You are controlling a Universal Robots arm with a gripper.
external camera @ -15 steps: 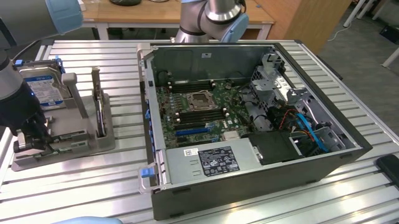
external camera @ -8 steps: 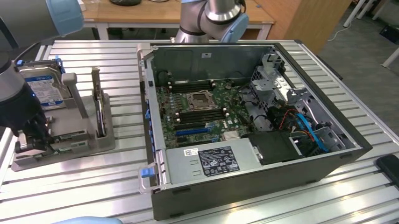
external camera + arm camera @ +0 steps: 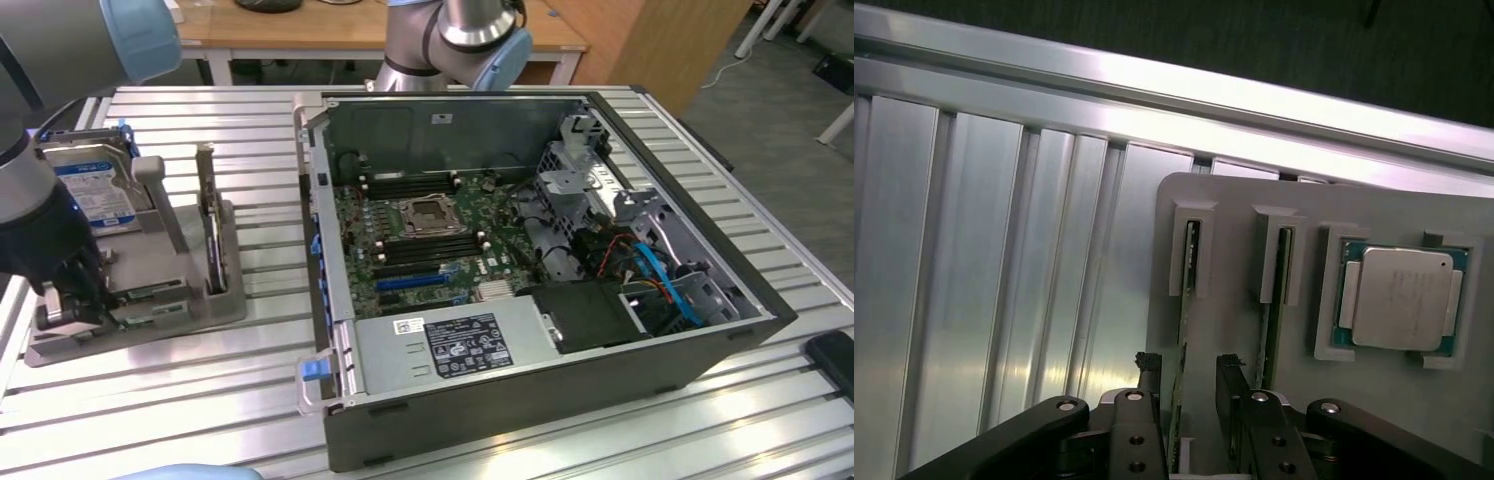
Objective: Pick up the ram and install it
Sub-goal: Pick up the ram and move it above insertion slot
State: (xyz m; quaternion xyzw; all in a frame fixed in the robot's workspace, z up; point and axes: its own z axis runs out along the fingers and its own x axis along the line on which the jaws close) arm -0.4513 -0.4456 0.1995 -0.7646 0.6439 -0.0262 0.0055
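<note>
Two rams stand on edge in slots of a grey holder (image 3: 1234, 215). In the wrist view the green ram (image 3: 1183, 330) runs between my fingertips (image 3: 1147, 362), with a gap on each side. My gripper (image 3: 1188, 368) is open and straddles that stick without touching it. The second ram (image 3: 1272, 320) stands just beside the other finger. In the exterior view my gripper (image 3: 60, 300) hangs low over the holder's near end, at the exterior view's left, where green ram edges (image 3: 144, 293) show. The open computer case (image 3: 534, 400) with its motherboard (image 3: 427, 240) lies to the right.
A square silver CPU chip (image 3: 1401, 298) sits in a recess of the holder beside the rams. A blue-and-white-labelled hard drive (image 3: 104, 190) stands upright at the holder's far end. The holder and case rest on a slatted aluminium table (image 3: 174, 400). A second robot arm's base (image 3: 447, 40) stands behind the case.
</note>
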